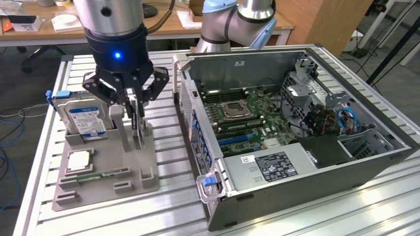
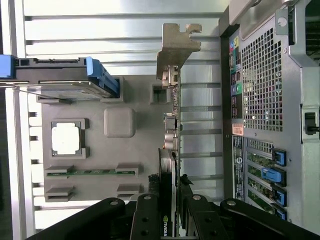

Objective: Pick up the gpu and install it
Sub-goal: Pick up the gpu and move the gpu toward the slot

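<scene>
Hardware bench, mid-task: the black two-fingered gripper (image 1: 134, 110) of a Universal Robots arm pinches the gpu (image 1: 138, 135), a slim black expansion card held edge-on in the air above the grey moulded parts holder (image 1: 105, 189), with the fingers pressed against both broad faces. By the look of the exterior view, the card's lower edge hangs clear above the holder.

The wrist view shows the grip near the end of the card away from its bare metal mounting bracket (image 2: 176, 42). That may be the weak point, since a hold so far to one end could let the long card pivot or sag between the pads.

A move that is too low could catch the card's edge on the holder, or drag the holder along the slatted aluminium table (image 1: 164, 211).

The silver hard drive with a blue label (image 1: 85, 118) stands just beside the gripper, toward the exterior view's left, so a sideways drift risks knocking it.

The open grey computer case (image 1: 243, 69) lies near, toward the exterior view's right, and its raised wall and rear grille could catch the bracket.

The green motherboard (image 1: 253, 105) carries narrow blue slots (image 1: 233, 140), and a tilted card could miss them or strain its contacts
</scene>
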You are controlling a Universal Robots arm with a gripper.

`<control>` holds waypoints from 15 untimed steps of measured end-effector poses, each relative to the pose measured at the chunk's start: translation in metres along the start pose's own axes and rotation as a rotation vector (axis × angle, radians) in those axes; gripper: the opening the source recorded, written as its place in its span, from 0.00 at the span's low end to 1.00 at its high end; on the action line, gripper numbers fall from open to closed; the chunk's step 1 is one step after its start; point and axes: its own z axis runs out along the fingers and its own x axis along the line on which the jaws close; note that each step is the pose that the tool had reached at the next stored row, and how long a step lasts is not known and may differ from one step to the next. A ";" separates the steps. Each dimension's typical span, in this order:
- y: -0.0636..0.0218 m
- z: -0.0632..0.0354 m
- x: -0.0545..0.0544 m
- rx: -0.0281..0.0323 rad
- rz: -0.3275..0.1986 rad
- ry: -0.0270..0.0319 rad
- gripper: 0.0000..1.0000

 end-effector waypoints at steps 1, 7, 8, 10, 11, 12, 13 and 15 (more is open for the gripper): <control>0.0001 -0.0015 0.000 -0.0001 0.000 0.0000 0.26; 0.0005 -0.0101 0.000 0.0000 0.000 0.0000 0.26; 0.0006 -0.0114 0.000 0.0000 0.000 0.0000 0.26; 0.0007 -0.0139 0.000 0.0000 0.000 0.0000 0.26; 0.0008 -0.0152 0.000 0.0000 0.000 0.0000 0.26; 0.0009 -0.0165 0.000 -0.0001 0.000 0.0000 0.26; 0.0009 -0.0178 0.000 0.0000 0.000 0.0000 0.26; 0.0011 -0.0203 -0.001 0.0000 0.000 0.0000 0.26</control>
